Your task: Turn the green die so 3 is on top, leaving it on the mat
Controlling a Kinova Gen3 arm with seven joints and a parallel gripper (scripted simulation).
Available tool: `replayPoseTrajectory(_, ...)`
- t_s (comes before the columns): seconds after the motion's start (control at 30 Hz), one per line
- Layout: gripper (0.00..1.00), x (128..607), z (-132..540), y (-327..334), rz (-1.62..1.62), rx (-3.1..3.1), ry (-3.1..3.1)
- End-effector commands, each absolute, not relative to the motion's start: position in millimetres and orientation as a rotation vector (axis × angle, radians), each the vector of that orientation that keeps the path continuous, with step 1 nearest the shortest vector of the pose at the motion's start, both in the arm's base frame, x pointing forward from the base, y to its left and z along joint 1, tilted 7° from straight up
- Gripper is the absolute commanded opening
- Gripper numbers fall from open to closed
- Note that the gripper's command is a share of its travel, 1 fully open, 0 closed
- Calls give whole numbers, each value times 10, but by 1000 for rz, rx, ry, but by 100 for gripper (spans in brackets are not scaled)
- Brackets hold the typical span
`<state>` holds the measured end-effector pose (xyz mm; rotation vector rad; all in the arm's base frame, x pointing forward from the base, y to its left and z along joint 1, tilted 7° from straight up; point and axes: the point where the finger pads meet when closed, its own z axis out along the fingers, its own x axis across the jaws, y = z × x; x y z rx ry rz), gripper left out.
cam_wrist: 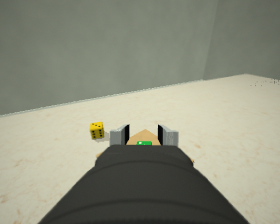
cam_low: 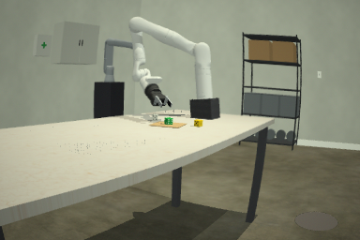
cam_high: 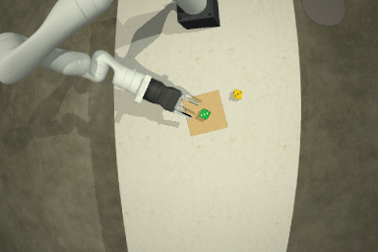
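Note:
The green die point(cam_high: 205, 113) lies on the tan mat point(cam_high: 209, 109), at the mat's middle, with three white pips on top. It also shows in the exterior view point(cam_low: 168, 120) and, mostly hidden behind my gripper body, in the wrist view point(cam_wrist: 144, 143). My gripper point(cam_high: 192, 105) point(cam_low: 165, 102) is open and empty. It is raised above the table, up and to the left of the die. In the wrist view the fingers stand apart with nothing between them. The yellow die point(cam_high: 237, 94) point(cam_wrist: 96, 130) lies on the table right of the mat.
The arm's black base point(cam_high: 198, 8) stands at the far end of the table. A second black box and grey arm point(cam_low: 109, 98) stand behind the table, and a shelf unit point(cam_low: 271, 89) is at the right wall.

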<state>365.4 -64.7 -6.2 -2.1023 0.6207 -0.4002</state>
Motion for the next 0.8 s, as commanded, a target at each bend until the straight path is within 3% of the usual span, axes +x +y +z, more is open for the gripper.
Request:
replayPoseTrajectory(0.0,87,3674,33,-631,-405,-2098,612)
replayPoseTrajectory(0.77,87,3709,67,-572,-370,-2235,658)
